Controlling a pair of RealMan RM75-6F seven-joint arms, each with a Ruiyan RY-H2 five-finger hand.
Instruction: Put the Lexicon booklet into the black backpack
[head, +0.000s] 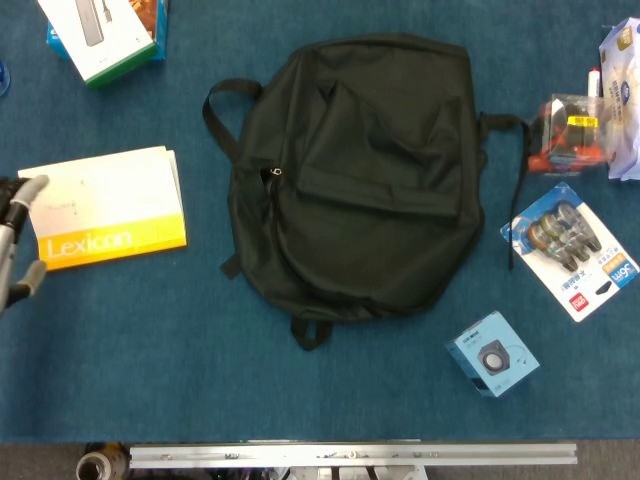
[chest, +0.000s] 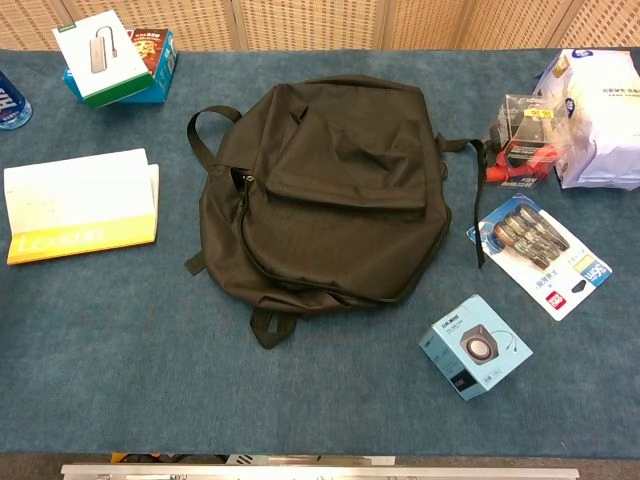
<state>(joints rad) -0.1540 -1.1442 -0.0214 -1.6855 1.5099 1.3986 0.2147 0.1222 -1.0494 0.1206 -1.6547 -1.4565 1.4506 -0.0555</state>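
Lexicon booklet (head: 105, 208) lies flat on the blue worktop (head: 150, 370), well left of the black backpack (head: 355, 175), which lies closed. My left hand (head: 18, 240) shows at the left edge, fingers apart and empty, one fingertip over the booklet's left edge. My right hand is out of sight.

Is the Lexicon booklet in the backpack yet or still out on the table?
Out. The Lexicon booklet lies flat on the blue table, left of the black backpack and apart from it.
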